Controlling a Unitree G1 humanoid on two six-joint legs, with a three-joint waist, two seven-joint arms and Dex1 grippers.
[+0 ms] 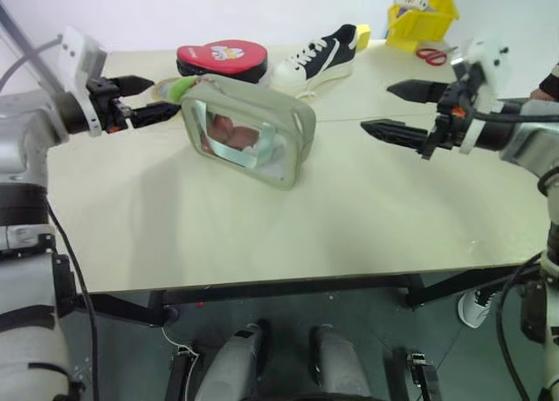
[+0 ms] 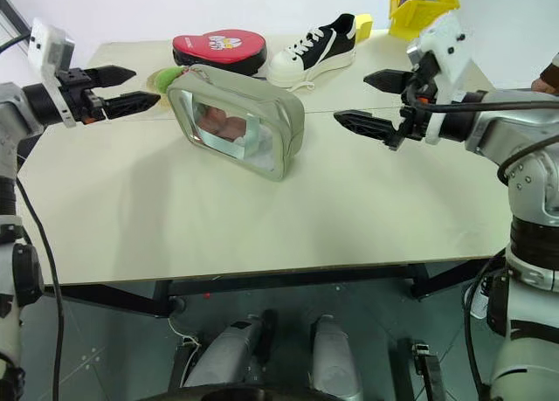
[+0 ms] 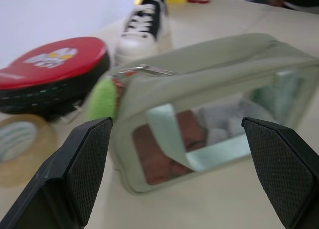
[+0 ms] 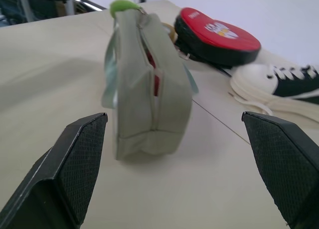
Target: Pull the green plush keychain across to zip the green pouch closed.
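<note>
Left wrist view shows the lime-green fuzzy keychain [image 3: 102, 99] at the standing sage-green soft pouch's [image 3: 219, 64] near end, so the spread-open left gripper [image 1: 147, 100] should pinch it while the equally open right gripper [image 1: 403, 110] steadies the far end.

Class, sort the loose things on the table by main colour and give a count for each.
Green: 2, pouch, plush keychain
Red: 2, oval case, scissors
Yellow: 2, bin, block
Tan: 1, tape roll
Black-and-white: 1, shoe
Total: 8
</note>
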